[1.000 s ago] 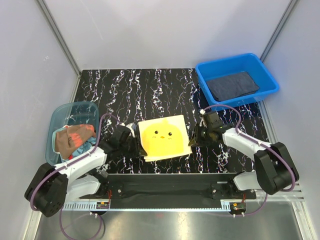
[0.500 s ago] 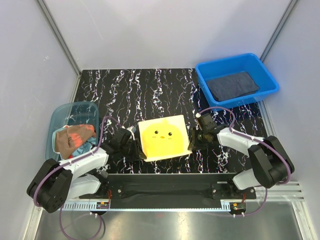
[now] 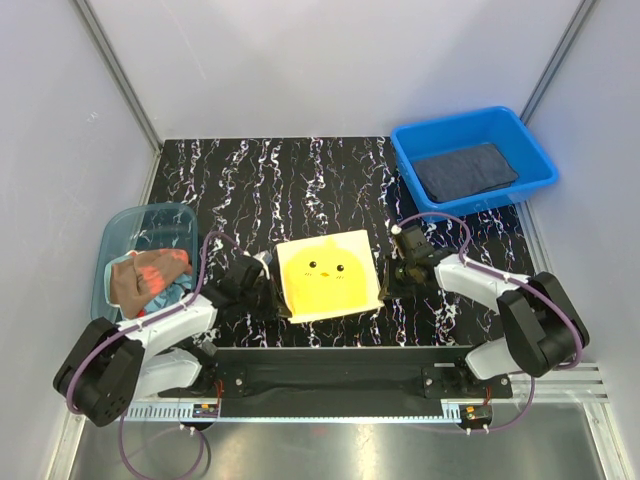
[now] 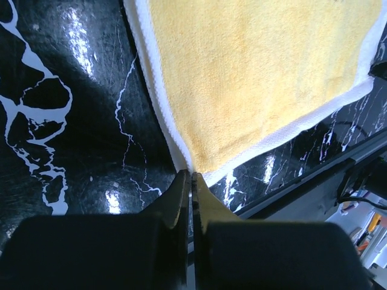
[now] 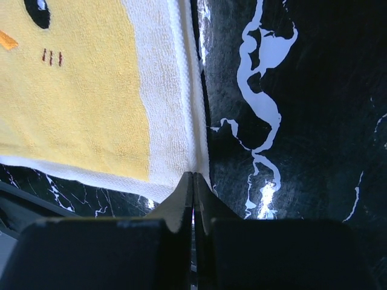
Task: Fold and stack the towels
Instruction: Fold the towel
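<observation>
A pale yellow towel (image 3: pixel 328 274) with a chick face and white border lies flat in the middle of the table. My left gripper (image 3: pixel 279 302) is shut on its near left corner, seen in the left wrist view (image 4: pixel 192 174). My right gripper (image 3: pixel 384 284) is shut on its near right corner, seen in the right wrist view (image 5: pixel 195 175). A dark slate-blue towel (image 3: pixel 466 171) lies folded in the blue bin (image 3: pixel 530 150). A red towel (image 3: pixel 150 272) and a light teal towel (image 3: pixel 172 291) lie bunched in the translucent teal tub (image 3: pixel 120 228).
The blue bin stands at the back right, the tub at the left edge. A black rail (image 3: pixel 340 367) runs along the near table edge between the arm bases. Grey walls close in the table on three sides.
Both grippers have lowered slightly at the towel's near corners and closed on them. The towel has barely shifted.
</observation>
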Robot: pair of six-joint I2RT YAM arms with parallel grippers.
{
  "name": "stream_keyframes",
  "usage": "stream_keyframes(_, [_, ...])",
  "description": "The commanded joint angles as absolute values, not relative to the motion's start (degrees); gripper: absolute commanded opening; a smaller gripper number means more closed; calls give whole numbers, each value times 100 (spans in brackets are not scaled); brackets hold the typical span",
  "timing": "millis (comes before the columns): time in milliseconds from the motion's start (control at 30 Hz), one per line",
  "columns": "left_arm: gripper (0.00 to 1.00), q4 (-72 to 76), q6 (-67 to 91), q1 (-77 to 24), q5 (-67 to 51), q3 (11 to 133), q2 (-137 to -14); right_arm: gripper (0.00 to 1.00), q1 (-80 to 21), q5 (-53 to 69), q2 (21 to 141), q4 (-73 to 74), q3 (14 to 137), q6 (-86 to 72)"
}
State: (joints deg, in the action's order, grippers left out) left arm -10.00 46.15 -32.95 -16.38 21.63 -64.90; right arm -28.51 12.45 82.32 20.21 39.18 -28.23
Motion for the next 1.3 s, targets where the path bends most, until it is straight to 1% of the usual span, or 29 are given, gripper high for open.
stream_keyframes(0, [0, -1062, 4772, -3322, -1688, 2496, -6162, 0, -2909, 985, 7963, 2319, 4314, -2751])
stream_keyframes(200, [0, -1134, 5062, -3375, -1547, 2488, -5704, 0, -2909, 730, 7831, 2602, 4430, -2698])
stream_keyframes(433, [0, -589, 5326, -3594, -1485, 1847, -5994, 0, -2909, 606, 8226, 2180, 4096, -2839])
stream_keyframes(600, [0, -597, 5221, -3639, -1354, 1793, -6169, 0, -2909, 466, 8341, 2074, 3964, -2883])
stream_keyframes(633, [0, -589, 5160, -3639, -1371, 1810, -6196, 2, -2900, 431, 8350, 2083, 3964, -2909])
stream_keyframes(667, [3, -554, 5159, -3656, -1423, 1819, -6257, 4, -2909, 431, 8341, 2092, 3964, -2909])
stream_keyframes(700, [9, -475, 5150, -3674, -1537, 1811, -6249, 8, -2909, 431, 8306, 2118, 3964, -2927])
stream_keyframes(733, [28, -440, 5159, -3700, -1582, 1819, -6223, 18, -2909, 413, 8253, 2127, 3973, -2962])
stream_keyframes(767, [34, -457, 5168, -3735, -1599, 1837, -6179, 20, -2900, 404, 8201, 2188, 3981, -2971])
stream_keyframes(833, [41, -579, 5089, -3744, -1635, 1985, -6004, 22, -2909, 378, 8034, 2354, 4069, -2988])
stream_keyframes(867, [43, -885, 5002, -3753, -1600, 2256, -5959, 23, -2900, 300, 7972, 2434, 4113, -2988])
stream_keyframes(967, [48, -1650, 4370, -3718, -1162, 2933, -5959, 26, -2909, 263, 7796, 2707, 4350, -2979])
stream_keyframes(1000, [48, -2070, 3942, -3692, -786, 3466, -6020, 26, -2900, 325, 7761, 2724, 4464, -2962])
stream_keyframes(1067, [47, -2468, 3579, -3439, -424, 3961, -6423, 26, -2900, 622, 7796, 2611, 4552, -2892])
stream_keyframes(1167, [47, -2435, 3033, -2894, -509, 4569, -7293, 26, -2909, 1263, 7997, 2093, 4483, -2900])
stream_keyframes(1233, [46, -2242, 2839, -2708, -615, 4858, -7811, 26, -2970, 1388, 8199, 1795, 4325, -3005])
stream_keyframes(1267, [45, -2189, 2787, -2594, -659, 4965, -8301, 26, -2997, 1336, 8252, 1741, 4281, -3041])
